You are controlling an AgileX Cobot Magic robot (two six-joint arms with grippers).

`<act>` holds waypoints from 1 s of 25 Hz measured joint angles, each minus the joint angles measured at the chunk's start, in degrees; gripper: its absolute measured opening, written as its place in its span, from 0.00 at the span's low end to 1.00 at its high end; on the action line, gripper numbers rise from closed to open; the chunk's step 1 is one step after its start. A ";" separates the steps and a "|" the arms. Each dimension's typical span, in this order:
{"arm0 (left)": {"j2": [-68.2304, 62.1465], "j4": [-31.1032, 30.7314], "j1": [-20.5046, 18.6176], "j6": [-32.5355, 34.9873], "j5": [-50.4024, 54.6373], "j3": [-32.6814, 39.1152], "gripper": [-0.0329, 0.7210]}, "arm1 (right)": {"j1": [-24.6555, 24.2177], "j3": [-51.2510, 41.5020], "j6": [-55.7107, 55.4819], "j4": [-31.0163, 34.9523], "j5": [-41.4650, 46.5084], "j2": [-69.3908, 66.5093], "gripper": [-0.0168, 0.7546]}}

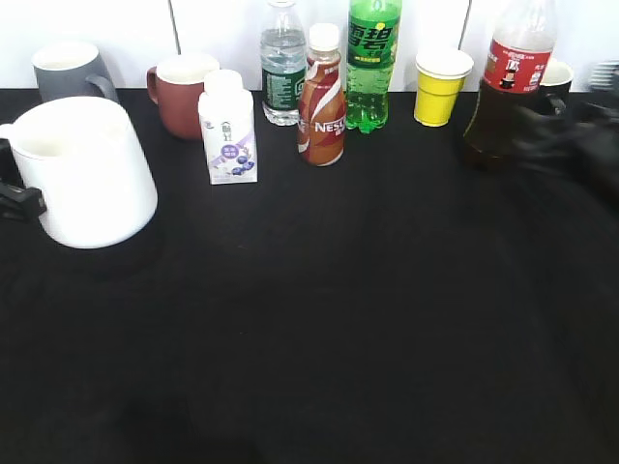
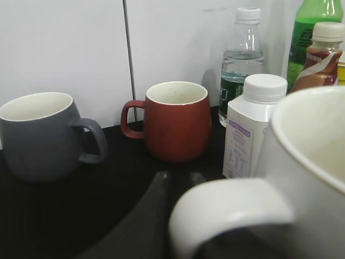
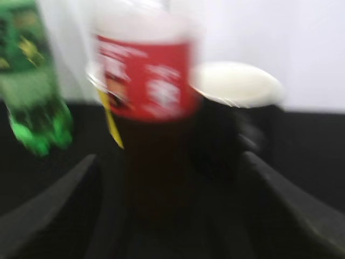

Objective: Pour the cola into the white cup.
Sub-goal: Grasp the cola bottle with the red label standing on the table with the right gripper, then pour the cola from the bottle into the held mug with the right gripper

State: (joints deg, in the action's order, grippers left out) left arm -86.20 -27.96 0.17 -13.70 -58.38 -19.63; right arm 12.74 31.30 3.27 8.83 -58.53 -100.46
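Cola (image 1: 513, 82) stands at the upper right of the exterior frame on the black surface (image 1: 368, 309), its red label near the top and dark liquid below; the right pincer (image 1: 542, 130) is a dark blur around the bottle's lower half, and from here I cannot tell whether it touches; behind it peeks a black cup (image 1: 556, 79) with a pale inside. The white cup (image 1: 82, 169) sits at the far left, its handle toward the left edge, where the left pincer (image 1: 17, 198) meets it. Along the back run a grey mug (image 1: 68, 70), a red-brown mug (image 1: 182, 92), a small white milk bottle (image 1: 228, 126), a water bottle (image 1: 282, 68), a Nestle bottle (image 1: 322, 97), a green soda bottle (image 1: 372, 63) and a yellow cup (image 1: 440, 87).

Left wrist view: the white cup (image 2: 302, 178) fills the lower right, its handle looping toward the lens; one dark finger (image 2: 140, 221) lies just left of the handle; the other finger is hidden, so the grip is unclear; grey mug (image 2: 40, 135) and red-brown mug (image 2: 178, 121) stand behind.

Right wrist view, blurred: the cola (image 3: 148, 118) stands between two dark fingers (image 3: 48, 210), spread wide and apart from it; the right pincer (image 3: 167, 216) is not pressed on the bottle; the black cup (image 3: 237, 124) is behind on the right, the green soda bottle (image 3: 35, 75) at upper left.
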 joint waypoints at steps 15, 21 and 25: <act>0.00 0.05 0.00 0.00 -1.10 0.00 0.12 | 1.27 24.85 -1.59 3.45 -2.03 -23.55 0.77; 0.00 0.10 0.00 0.00 -1.24 0.00 0.12 | 1.27 24.97 -1.31 2.61 -5.03 -24.17 0.52; 0.00 -0.40 0.00 0.00 -1.27 0.00 0.12 | 1.27 21.38 -1.31 -3.62 -7.26 -19.98 0.52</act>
State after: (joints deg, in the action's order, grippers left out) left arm -86.20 -28.36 0.17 -13.70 -59.64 -19.63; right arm 14.01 52.67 1.96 5.21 -65.79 -120.43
